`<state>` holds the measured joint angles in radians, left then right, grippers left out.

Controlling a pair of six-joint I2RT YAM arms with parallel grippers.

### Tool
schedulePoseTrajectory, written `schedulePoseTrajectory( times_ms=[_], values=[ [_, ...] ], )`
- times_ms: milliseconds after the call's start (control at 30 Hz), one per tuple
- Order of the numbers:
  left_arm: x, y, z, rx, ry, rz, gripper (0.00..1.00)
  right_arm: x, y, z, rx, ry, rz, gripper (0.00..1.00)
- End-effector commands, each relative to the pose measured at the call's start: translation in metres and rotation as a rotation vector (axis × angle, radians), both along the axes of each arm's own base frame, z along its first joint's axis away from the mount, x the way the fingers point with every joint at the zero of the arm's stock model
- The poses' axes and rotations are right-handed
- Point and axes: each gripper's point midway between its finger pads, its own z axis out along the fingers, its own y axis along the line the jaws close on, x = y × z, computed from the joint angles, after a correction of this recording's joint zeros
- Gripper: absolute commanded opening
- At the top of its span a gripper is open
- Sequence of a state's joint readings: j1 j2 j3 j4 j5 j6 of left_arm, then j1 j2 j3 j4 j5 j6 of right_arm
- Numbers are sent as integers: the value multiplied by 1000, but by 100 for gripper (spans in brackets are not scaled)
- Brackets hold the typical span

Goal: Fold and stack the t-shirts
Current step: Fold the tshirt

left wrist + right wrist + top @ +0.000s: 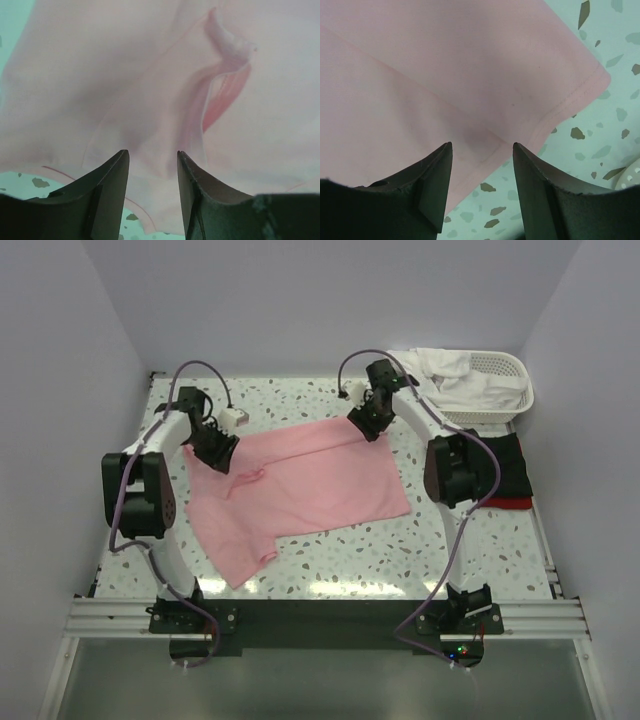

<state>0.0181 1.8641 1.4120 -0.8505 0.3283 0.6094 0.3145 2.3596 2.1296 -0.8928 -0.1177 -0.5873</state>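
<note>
Judging from the worktop (470,550): pink t-shirt (300,490) spread out in the middle, far side folded in, white cloth (450,375) waiting in the basket (505,365) far right. Counting only the black shirt (505,465) on the red shirt (515,504) near it as stacked. Standing half open and empty over the pink far edge: left jaws, right jaws at a hem corner.

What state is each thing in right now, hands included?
pink t-shirt: spread on the table, far side folded in, slightly wrinkled
left hand: open, over the shirt's far-left edge
right hand: open, over the shirt's far-right corner
white clothing: crumpled in the basket, hanging over its rim
black shirt: folded, stacked on the red shirt
</note>
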Motion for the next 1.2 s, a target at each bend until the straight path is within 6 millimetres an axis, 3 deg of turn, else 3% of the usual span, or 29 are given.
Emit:
schedulePoseTrajectory(
  times_ms=[0, 100, 300, 467, 567, 733, 800, 1000, 1167],
  values=[
    [22, 14, -8, -6, -7, 122, 48, 17, 7, 2, -27, -93, 6, 56],
    [25, 3, 2, -60, -29, 99, 48, 19, 4, -6, -51, -103, 17, 54],
    [19, -42, 14, -101, -54, -57, 53, 20, 3, -13, -72, -112, 44, 50],
    [14, -73, 2, -56, -65, -146, 56, 24, 1, -8, -98, -146, 69, 47],
    [20, -88, -1, -52, -82, -159, 59, 27, 0, -6, -113, -163, 84, 46],
    [29, -98, -5, -36, -87, -160, 60, 29, -4, -3, -147, -186, 121, 45],
    [27, -98, -16, -16, -65, -164, 60, 30, -7, -6, -162, -189, 128, 45],
    [27, -95, -25, 5, -51, -159, 50, 30, -10, -9, -187, -186, 157, 42],
    [28, -94, -26, 10, -47, -163, 27, 33, -16, -6, -209, -201, 177, 40]
  ],
)
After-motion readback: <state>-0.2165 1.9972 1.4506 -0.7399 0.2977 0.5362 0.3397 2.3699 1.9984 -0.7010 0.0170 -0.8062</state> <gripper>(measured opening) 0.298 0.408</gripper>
